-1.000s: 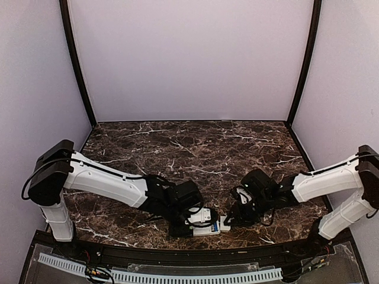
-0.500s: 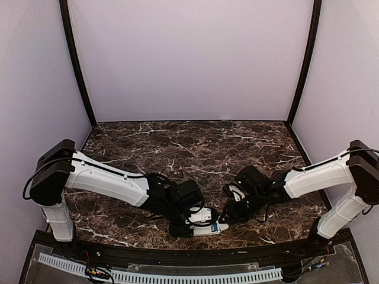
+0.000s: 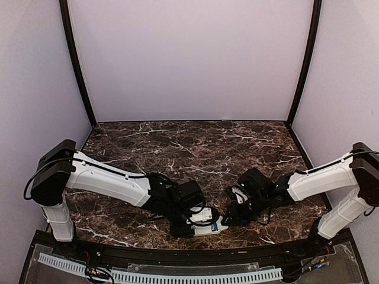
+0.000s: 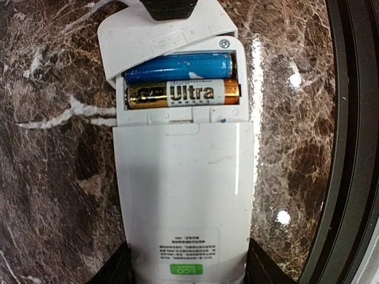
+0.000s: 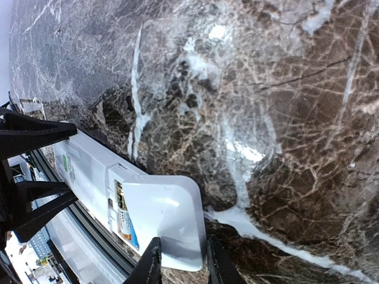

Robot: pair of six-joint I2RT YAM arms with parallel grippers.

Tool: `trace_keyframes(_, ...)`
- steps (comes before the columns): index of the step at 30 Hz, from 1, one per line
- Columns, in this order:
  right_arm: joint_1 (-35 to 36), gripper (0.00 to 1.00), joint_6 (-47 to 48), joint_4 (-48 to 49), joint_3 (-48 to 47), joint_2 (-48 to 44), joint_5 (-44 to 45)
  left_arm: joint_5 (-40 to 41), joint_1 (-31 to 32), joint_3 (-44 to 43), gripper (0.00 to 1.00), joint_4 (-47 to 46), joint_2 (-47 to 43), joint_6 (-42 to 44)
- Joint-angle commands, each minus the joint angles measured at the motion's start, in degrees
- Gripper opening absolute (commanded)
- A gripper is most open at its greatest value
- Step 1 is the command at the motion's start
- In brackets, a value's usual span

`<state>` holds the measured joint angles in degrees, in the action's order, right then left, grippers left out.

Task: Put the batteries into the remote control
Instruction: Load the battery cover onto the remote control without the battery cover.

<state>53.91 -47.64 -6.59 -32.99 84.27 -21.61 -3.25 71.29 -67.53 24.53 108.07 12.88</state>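
Observation:
The white remote control lies back up on the marble, green mark near its bottom end. My left gripper is shut on its lower end, one finger on each long side. The battery bay is open and holds a blue battery and a gold-and-black battery side by side. My right gripper is shut on the white battery cover, held tilted over the bay's end, partly covering it. In the top view the remote sits between both grippers, left and right.
The black raised rim of the table runs close along the remote's right side, at the near edge. Dark marble table stretches toward the back wall. Side walls stand left and right.
My right gripper with the cover moved left to the remote's bay end, then shifted very slightly back right. The left arm and the remote have stayed put.

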Motion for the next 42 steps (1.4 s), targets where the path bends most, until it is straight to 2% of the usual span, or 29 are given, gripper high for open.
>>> trace_keyframes(1,1.0,0.24,-0.9,-4.5,1.5,-1.1,0.9,0.8,0.3,0.7,0.36,4.9,3.3,-2.6)
trace_keyframes(7,1.1,0.23,-1.3,-3.1,1.4,-1.5,-0.6,2.2,0.3,-0.4,0.37,5.4,3.3,-4.9)
trace_keyframes(13,1.1,0.24,-0.3,-5.5,0.3,-1.9,0.7,1.9,0.3,-0.2,0.44,6.3,3.4,-5.8)
trace_keyframes(18,1.1,0.29,0.5,-6.6,-0.8,-1.3,1.4,0.0,0.3,-0.3,0.5,5.3,3.5,-6.1)
trace_keyframes(28,1.0,0.35,1.5,-5.5,-1.8,0.9,2.2,-0.9,0.3,0.8,0.57,3.6,3.4,-5.8)
trace_keyframes(32,1.1,0.34,1.5,-2.0,-2.3,3.9,-1.0,-0.5,0.3,1.1,0.57,2.3,3.5,-5.8)
trace_keyframes(36,1.1,0.29,0.8,-1.6,-2.1,2.7,-1.5,-0.2,0.3,1.4,0.56,2.2,3.5,-5.7)
trace_keyframes(42,1.2,0.28,-0.3,-0.9,-1.6,1.4,-1.7,0.0,0.3,1.4,0.55,2.0,3.5,-5.7)
